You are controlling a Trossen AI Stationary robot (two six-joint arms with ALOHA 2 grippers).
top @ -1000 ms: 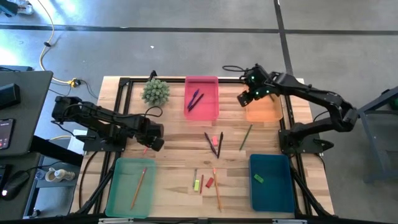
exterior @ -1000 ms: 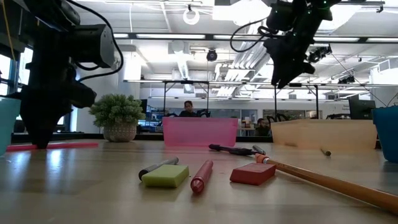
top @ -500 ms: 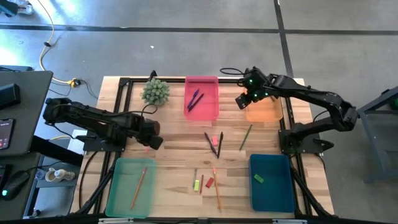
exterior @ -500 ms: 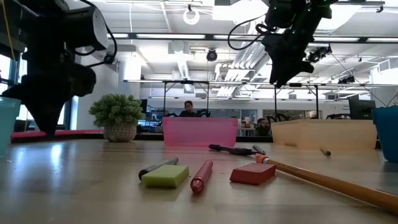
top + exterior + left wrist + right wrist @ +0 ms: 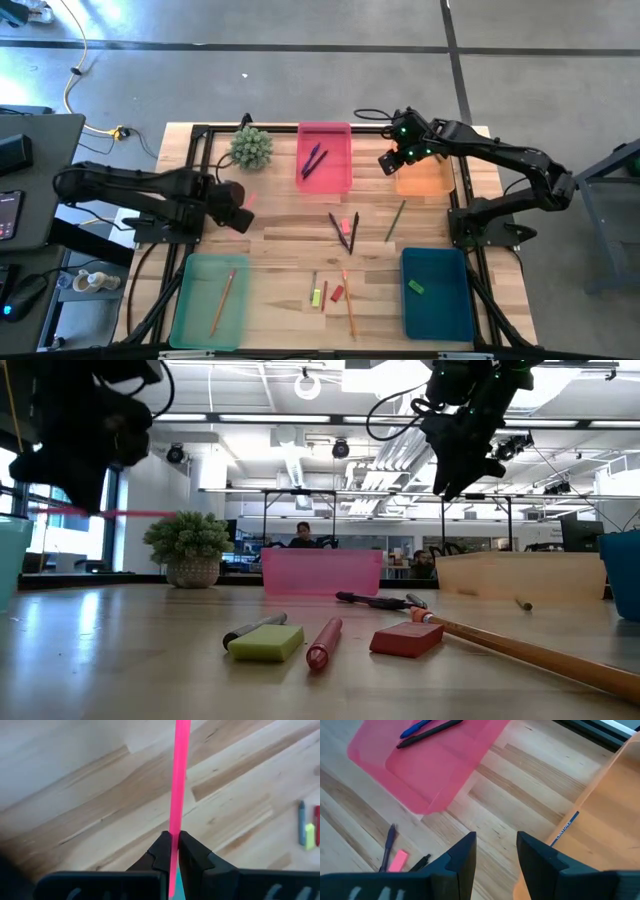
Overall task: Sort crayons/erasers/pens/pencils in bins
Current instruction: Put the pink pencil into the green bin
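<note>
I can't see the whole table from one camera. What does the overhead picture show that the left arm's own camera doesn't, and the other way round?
Only the overhead view shows all four bins, such as the green bin, plus the right gripper open over the orange bin. Only the left wrist view shows the left gripper clamped on the pink pencil. Both show the wooden table.

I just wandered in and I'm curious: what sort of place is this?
Probably a robotics lab in a big open-plan workspace. Two dark robot arms work at a wooden table with coloured trays, on a bare concrete floor; the low view shows ceiling ducts and desks with screens behind.
</note>
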